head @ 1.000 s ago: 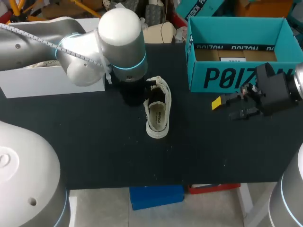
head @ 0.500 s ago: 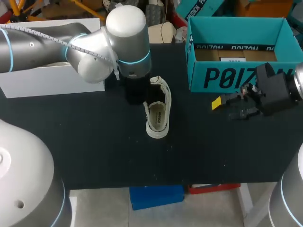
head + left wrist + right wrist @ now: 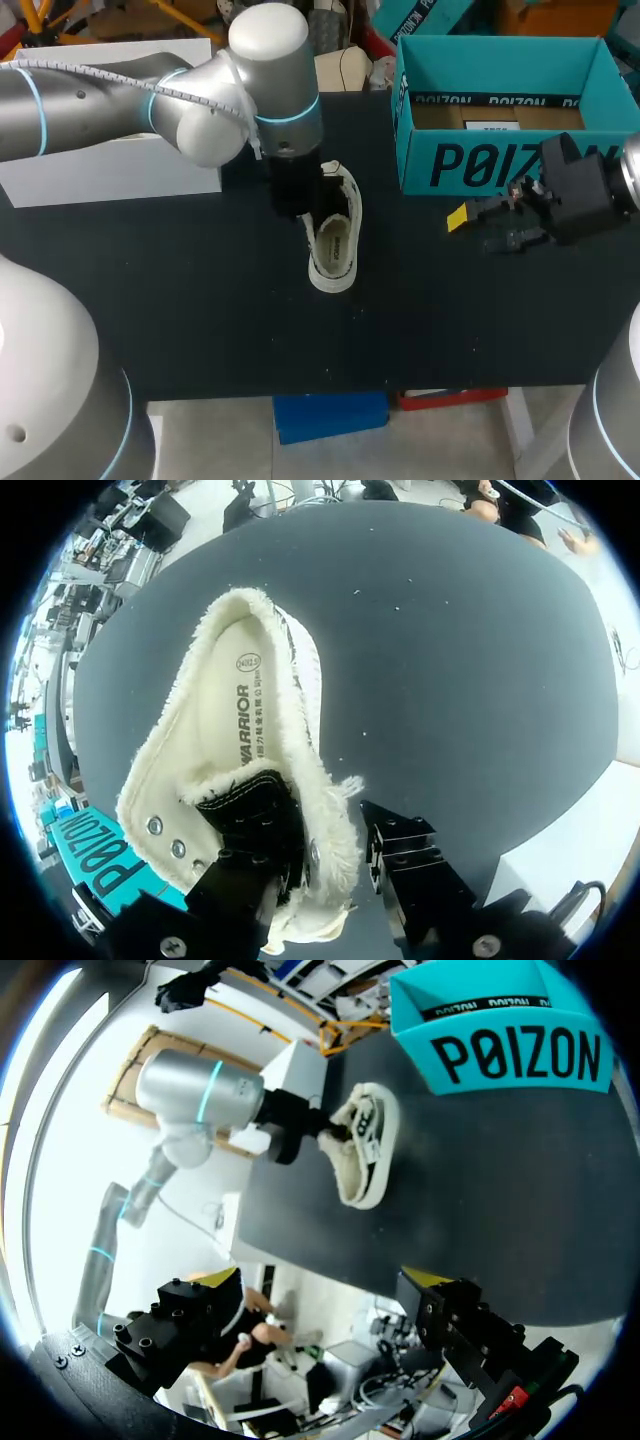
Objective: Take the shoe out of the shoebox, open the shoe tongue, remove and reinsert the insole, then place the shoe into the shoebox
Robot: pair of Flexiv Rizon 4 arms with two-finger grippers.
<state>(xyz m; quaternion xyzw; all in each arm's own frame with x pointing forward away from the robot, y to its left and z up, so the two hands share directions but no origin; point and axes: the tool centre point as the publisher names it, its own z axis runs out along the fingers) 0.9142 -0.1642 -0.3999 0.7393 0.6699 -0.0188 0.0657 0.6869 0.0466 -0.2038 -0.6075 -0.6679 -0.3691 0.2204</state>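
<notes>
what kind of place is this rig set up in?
Probably a robotics lab test bench, not a shop. A left arm and a right arm work over a black table. The only props on it are a single shoe, a teal shoebox and a white box.

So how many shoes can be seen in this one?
1. The cream shoe lies on the black table, outside the teal shoebox, with the left gripper at its tongue. Part of the shoebox floor is hidden.

A matte black table (image 3: 480, 680) spreads flat beneath and ahead of the left pincer (image 3: 325, 875), evenly lit, dotted with pale specks.
</notes>
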